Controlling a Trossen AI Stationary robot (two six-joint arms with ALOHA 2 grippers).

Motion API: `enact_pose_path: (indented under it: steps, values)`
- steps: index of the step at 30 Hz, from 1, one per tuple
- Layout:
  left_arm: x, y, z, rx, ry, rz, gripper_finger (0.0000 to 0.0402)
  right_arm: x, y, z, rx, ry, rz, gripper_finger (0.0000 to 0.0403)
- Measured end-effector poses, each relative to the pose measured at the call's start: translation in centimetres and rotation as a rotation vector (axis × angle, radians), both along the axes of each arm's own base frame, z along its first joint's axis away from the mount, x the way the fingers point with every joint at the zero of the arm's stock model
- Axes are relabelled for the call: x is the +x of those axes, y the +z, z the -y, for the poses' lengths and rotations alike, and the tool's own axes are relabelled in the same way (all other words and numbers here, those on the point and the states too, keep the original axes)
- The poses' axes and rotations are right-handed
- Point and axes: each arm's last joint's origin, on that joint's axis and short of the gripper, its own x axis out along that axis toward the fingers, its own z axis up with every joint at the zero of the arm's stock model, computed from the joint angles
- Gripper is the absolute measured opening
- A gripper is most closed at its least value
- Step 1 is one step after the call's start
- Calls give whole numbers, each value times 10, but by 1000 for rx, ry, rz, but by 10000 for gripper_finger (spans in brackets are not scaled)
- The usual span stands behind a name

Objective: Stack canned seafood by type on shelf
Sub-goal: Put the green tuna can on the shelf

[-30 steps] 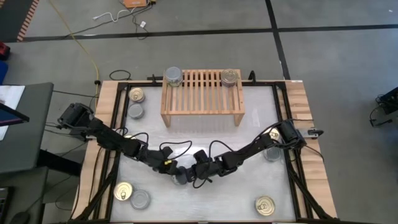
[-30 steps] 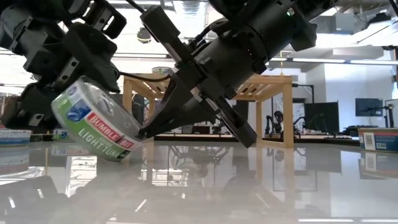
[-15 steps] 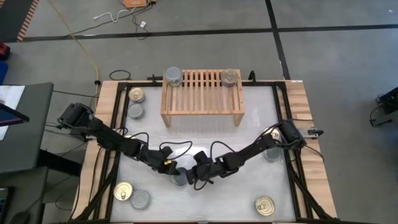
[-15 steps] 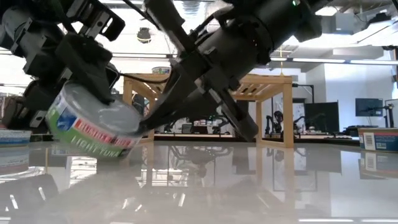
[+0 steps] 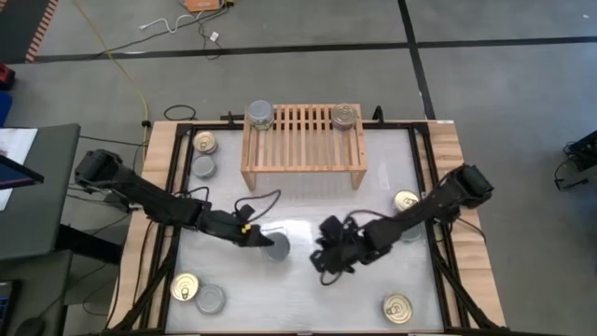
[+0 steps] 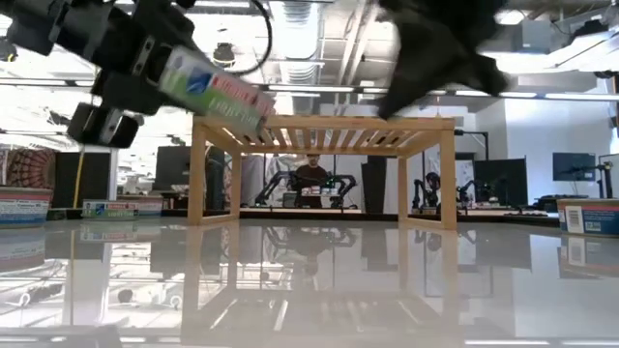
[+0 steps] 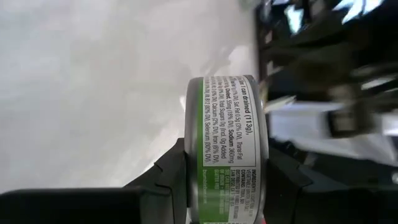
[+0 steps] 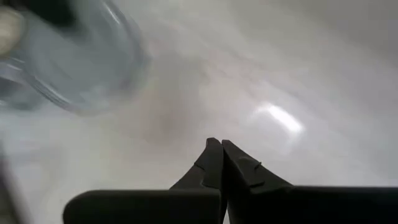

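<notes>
**Tuna tin pinched and lifted, shelf waiting**

My left gripper's fingers (image 7: pixel 168 180) were pressed against the tin (image 7: pixel 227 149), one on each flat face — the left wrist view showed the green label band standing between the two dark pads. So the left gripper (image 5: pixel 259 240) was clamped on that one can, and in the low view the can (image 6: pixel 215 94) hung tilted, clear of the table (image 5: pixel 298 210). From above it sat left of centre, well apart from the shelf (image 5: pixel 303 140).

I judged the tin rigid and dense for its size, not fragile, but smooth — metal faces give pads little bite, and a tilted can could slide or twist in the pinch. Across the flat faces looked a fair hold; for setting it flat on a stack, gripping across the rim might suit better.

My right gripper (image 5: pixel 328 266) hovered near the table's middle, its fingers (image 8: pixel 214 163) pressed together on nothing.

On the shelf stood a silver-topped tin (image 5: pixel 260 115) at the left end and a grey-topped tin (image 5: pixel 345 117) at the right. More tins lay scattered along the table's edges.
</notes>
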Motion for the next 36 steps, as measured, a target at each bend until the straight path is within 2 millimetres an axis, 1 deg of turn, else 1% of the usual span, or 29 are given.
enact_pose_path:
  steps: [2,4,7,11,14,17,20,22,26,31,36]
  values:
    - [-4,10,-4,10,55,50,131,-13,-8,-4,-23,-19,-32,22]
    - [-10,22,-9,14,110,99,131,-24,-18,-7,-8,-30,-33,22]
    - [-20,39,-21,32,193,163,131,-32,-35,-12,48,-21,17,22]
    - [-36,60,-42,66,321,245,131,-32,-53,-17,171,47,136,21]
    - [-48,74,-60,101,403,294,131,-32,-61,-13,208,88,179,21]
    - [-58,87,-79,147,487,270,131,-29,-62,-8,219,116,167,21]
    - [-64,98,-97,177,543,201,131,-25,-62,-1,220,130,155,21]
    - [-66,102,-109,191,558,133,131,-23,-62,4,223,122,154,21]
    - [-62,103,-133,225,572,20,131,-17,-62,13,211,115,165,21]
    - [-55,103,-159,279,597,-43,131,-14,-61,19,204,106,167,21]
    - [-49,103,-177,341,591,-88,131,-14,-61,20,202,103,167,24]
